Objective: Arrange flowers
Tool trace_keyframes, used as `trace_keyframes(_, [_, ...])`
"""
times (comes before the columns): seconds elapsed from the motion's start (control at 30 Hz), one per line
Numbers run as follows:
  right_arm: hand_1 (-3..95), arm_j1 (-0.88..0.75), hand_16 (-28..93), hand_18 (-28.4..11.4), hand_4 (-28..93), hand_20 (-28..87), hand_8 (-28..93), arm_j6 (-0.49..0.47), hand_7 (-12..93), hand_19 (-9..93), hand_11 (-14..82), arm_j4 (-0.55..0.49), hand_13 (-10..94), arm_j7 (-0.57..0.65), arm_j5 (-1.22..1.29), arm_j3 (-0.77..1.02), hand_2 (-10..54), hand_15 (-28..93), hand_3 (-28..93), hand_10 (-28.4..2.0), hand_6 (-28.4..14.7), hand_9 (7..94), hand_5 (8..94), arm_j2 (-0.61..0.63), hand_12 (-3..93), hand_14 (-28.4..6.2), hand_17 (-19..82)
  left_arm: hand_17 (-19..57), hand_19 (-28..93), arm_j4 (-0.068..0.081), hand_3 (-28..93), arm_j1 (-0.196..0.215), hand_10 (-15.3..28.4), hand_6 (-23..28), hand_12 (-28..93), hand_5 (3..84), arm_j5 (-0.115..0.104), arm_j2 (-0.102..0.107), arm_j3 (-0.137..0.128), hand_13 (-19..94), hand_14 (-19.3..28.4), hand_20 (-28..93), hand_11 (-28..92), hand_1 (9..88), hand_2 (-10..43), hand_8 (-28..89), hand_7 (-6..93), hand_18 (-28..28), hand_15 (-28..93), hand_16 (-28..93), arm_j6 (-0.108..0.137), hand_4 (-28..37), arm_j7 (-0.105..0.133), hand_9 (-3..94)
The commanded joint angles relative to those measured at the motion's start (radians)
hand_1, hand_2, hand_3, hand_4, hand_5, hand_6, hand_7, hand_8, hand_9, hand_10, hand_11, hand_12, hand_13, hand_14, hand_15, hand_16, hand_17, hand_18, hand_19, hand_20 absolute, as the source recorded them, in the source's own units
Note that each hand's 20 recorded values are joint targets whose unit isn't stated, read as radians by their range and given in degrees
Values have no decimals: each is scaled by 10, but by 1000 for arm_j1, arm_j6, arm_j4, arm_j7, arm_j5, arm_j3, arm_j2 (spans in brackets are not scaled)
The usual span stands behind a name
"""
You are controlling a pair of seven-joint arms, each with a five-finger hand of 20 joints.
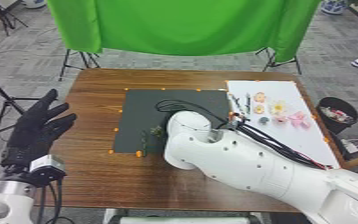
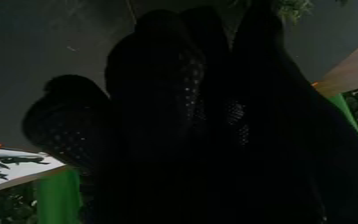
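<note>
My left hand is open over the table's left edge, fingers spread. The white right arm reaches over the black sheet and covers its hand. In the right wrist view my right hand is dark against the black sheet, with a green sprig beyond it. Thin green sprigs lie on the black sheet's lower part. On the white sheet at the right are orange flowers, a pale yellow flower, pink flowers and dark leafy stems.
The brown table has small orange pieces around the black sheet. Black cables run along the right arm. A dark bin stands beyond the right edge, and a green cloth hangs behind the table.
</note>
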Motion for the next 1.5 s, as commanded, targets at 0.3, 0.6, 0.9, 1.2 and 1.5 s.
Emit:
trace_keyframes(0.3, [392, 98, 85, -29, -206, -146, -95, 85, 156, 932, 341, -70, 937, -39, -132, -66, -48, 542, 645, -139, -71, 937, 885, 50, 122, -52, 810, -98, 484, -24, 646, 110, 176, 66, 111, 305, -40, 9, -21, 194, 269, 26, 227, 298, 60, -76, 78, 271, 558, -118, 46, -202, 75, 267])
trace_keyframes(0.6, [325, 105, 144, -84, -201, -207, -84, 112, 136, 932, 213, -158, 853, -138, -18, 56, 13, 467, 661, -180, -86, 843, 721, 220, 164, -121, 678, -98, 485, -32, 645, 170, 175, 65, 111, 305, -87, 44, -16, 193, 269, 26, 228, 297, 60, -75, 78, 272, 558, -119, 82, -203, 181, 266])
trace_keyframes(0.9, [332, 37, 112, -105, -213, -220, -82, 43, 124, 932, 169, -111, 722, -210, 194, 228, 16, 514, 703, -200, -92, 649, 572, 395, 145, -148, 594, -98, 484, -31, 640, 200, 174, 64, 111, 303, -173, 142, 9, 192, 268, 26, 228, 295, 62, -76, 78, 271, 556, -118, 131, -207, 296, 266])
trace_keyframes(1.2, [334, 57, 106, -115, -222, -202, -89, 71, 131, 932, 143, -68, 722, -174, 156, 159, 7, 528, 712, -192, -84, 615, 549, 481, 144, -146, 592, -98, 483, -30, 641, 212, 173, 63, 111, 302, -190, 165, 16, 192, 267, 28, 229, 293, 62, -76, 80, 271, 556, -118, 136, -208, 330, 266])
trace_keyframes(1.5, [333, 110, 106, -109, -227, -165, -86, 42, 125, 932, 156, 30, 744, -131, 126, 85, -5, 552, 712, -203, -90, 632, 537, 443, 143, -134, 601, -98, 484, -19, 641, 144, 175, 63, 114, 302, -163, 166, 56, 194, 268, 28, 233, 295, 62, -76, 79, 272, 560, -118, 120, -208, 294, 267])
